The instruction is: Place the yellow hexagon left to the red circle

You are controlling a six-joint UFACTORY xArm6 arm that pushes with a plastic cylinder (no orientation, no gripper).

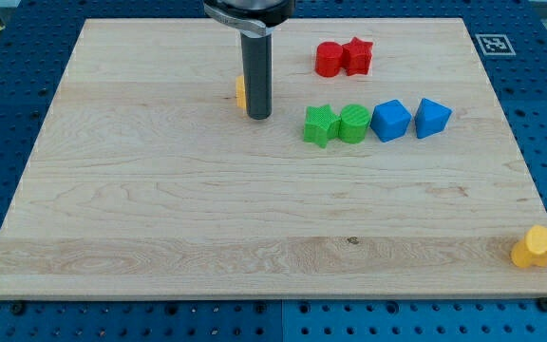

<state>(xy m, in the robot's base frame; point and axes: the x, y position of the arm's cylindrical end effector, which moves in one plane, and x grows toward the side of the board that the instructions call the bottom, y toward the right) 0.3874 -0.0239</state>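
The yellow hexagon [240, 92] lies left of the board's upper middle, mostly hidden behind my rod; only its left edge shows. My tip [258, 116] rests on the board in front of the hexagon. The red circle [329, 59] sits to the upper right, touching a red star [357, 56] on its right. The hexagon is left of and below the red circle, well apart from it.
A green star [320, 124] and a green cylinder [353, 123] touch each other right of my tip. A blue cube [390, 121] and a blue wedge [432, 118] lie further right. A yellow heart [537, 248] sits at the board's [160, 209] bottom right corner.
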